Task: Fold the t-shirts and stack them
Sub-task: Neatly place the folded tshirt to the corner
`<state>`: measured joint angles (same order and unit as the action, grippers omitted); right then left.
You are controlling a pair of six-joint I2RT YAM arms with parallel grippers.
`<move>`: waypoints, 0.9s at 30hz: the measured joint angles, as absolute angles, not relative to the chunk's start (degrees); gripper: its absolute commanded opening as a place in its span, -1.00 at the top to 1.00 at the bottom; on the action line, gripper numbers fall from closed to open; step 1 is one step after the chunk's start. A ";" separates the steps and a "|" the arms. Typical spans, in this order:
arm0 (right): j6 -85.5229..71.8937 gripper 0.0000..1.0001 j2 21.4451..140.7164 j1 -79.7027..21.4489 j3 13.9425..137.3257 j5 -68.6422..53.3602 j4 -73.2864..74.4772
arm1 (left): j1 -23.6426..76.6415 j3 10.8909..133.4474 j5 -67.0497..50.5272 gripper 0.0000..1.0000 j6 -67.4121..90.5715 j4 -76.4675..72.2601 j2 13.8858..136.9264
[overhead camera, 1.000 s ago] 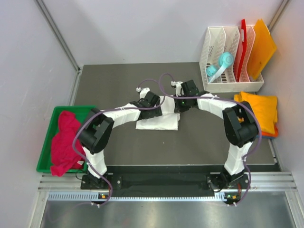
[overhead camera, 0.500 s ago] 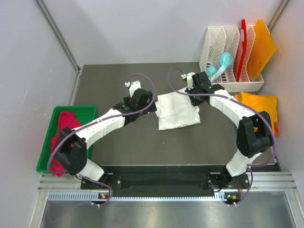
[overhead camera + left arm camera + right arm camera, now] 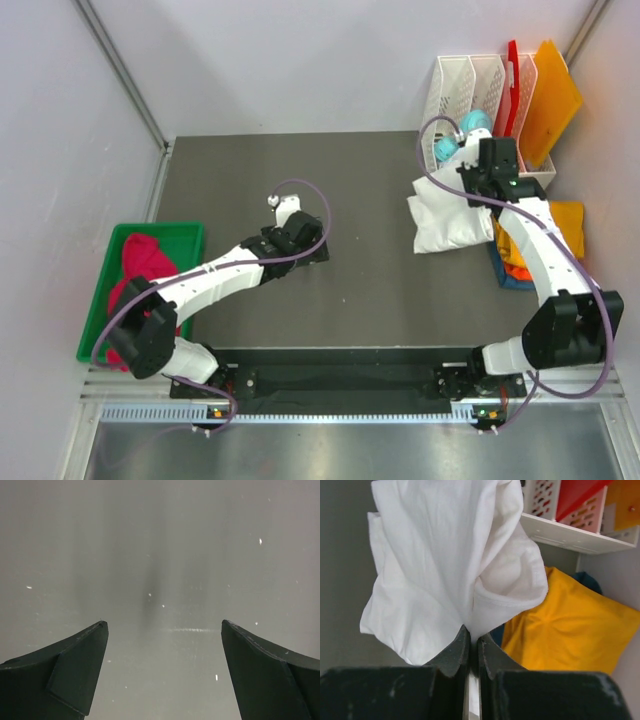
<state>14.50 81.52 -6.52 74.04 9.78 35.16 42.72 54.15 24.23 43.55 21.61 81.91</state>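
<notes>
looking from top: right claw [image 3: 480, 182] pinches white shirt [image 3: 445, 220] beside stack [image 3: 565, 220], not yet on it; pink shirt [image 3: 135, 290] heaped unfolded in tray [image 3: 95, 340] | left wrist: left claw [image 3: 162, 625] wide, holding nothing, over table [image 3: 150, 555] | right wrist: jaws clamped on white cloth, yellow shirt [image 3: 570, 630] below; i judge two shirts remain

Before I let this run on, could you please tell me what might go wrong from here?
1. The right gripper pinches the white shirt at one bunched spot, so its fold may come undone when set down.
2. The shirt is mostly beside the yellow shirt, so it could land half off it.
3. The gripper works close to the rack and might bump it.
</notes>
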 measured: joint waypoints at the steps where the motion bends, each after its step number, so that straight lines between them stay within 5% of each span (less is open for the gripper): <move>1: 15.03 1.00 80.75 -5.65 73.82 10.00 35.29 | 43.27 54.06 24.34 -0.98 43.68 21.63 81.91; 27: 28.95 1.00 80.18 23.20 81.82 7.05 39.86 | 50.94 54.06 26.02 -0.98 47.05 21.65 87.85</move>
<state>28.95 80.18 23.20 81.82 7.05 39.86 50.94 54.06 26.02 47.05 21.65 87.85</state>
